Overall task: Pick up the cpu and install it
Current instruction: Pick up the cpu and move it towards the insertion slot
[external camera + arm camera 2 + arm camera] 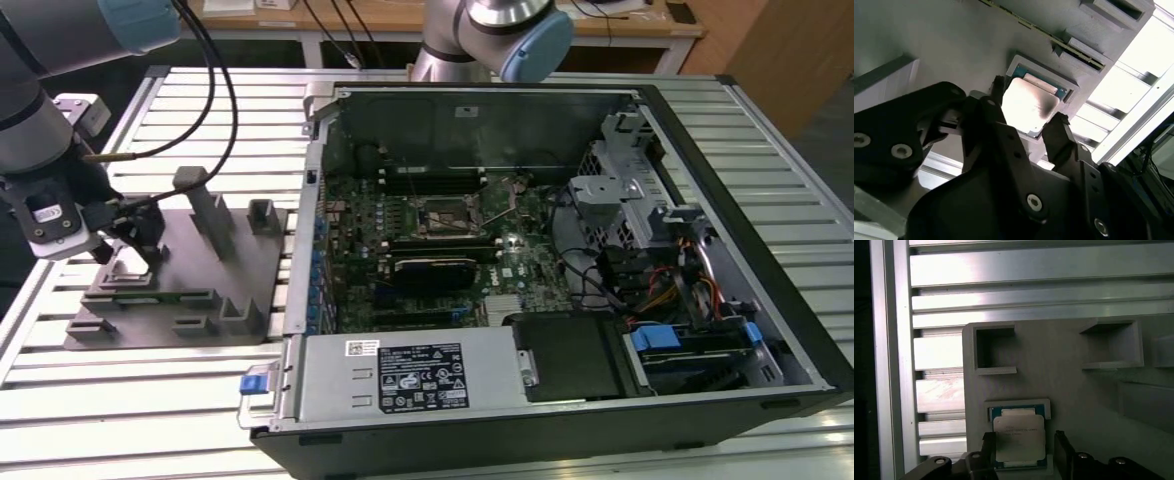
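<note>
The cpu (pixel 1019 439), a small square chip with a pale silvery top, lies flat in a shallow recess of the grey fixture (pixel 1074 390). In the second wrist view the cpu (pixel 1029 102) shines between two black fingers (pixel 1059 132). My gripper (pixel 1024 452) is open and straddles the chip, one finger on each side, with a small gap still showing at one finger. In the exterior view my gripper (pixel 120 248) hangs low over the fixture (pixel 200 300) at the exterior view's left. The motherboard socket (pixel 445 213) sits inside the open computer case (pixel 561 260).
Upright grey posts and blocks (pixel 207 205) rise from the fixture beside my gripper. The base of my robot arm (pixel 501 30) stands behind the case. A black block (pixel 430 268) lies on the board below the socket. The slatted aluminium table (pixel 160 400) runs under everything.
</note>
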Action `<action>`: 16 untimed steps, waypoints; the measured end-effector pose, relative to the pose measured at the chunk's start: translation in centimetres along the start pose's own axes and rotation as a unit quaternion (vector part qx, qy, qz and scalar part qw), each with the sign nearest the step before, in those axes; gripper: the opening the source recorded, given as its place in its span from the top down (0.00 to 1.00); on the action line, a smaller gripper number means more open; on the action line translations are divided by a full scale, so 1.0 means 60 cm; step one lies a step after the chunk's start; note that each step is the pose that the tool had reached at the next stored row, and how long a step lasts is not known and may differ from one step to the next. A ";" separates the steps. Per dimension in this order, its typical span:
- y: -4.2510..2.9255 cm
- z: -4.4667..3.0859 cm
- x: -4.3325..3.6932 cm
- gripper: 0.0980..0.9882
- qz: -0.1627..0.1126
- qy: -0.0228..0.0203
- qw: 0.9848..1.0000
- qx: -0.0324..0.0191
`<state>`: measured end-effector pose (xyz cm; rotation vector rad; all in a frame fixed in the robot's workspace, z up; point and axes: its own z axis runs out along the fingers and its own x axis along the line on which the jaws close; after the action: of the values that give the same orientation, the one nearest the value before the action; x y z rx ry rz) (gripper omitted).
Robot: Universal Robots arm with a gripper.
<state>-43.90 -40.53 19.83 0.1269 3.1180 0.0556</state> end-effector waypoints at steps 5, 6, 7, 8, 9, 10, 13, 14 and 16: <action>0.000 0.000 0.000 0.32 0.000 0.000 1.000 0.000; 0.000 0.000 0.000 0.25 0.000 0.000 1.000 0.000; 0.000 0.000 0.000 0.25 0.000 0.000 1.000 0.000; 0.000 0.000 0.000 0.25 0.000 0.000 1.000 0.000; 0.000 0.000 0.000 0.25 0.000 0.000 1.000 0.000; 0.000 0.000 0.000 0.25 0.000 0.000 1.000 0.000; 0.000 0.002 0.000 0.25 0.000 0.000 1.000 0.000; 0.000 0.003 0.000 0.25 0.000 0.000 1.000 0.000; 0.000 0.004 0.000 0.25 0.000 0.000 1.000 0.000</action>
<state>-43.90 -40.53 19.61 0.1269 3.1181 0.0555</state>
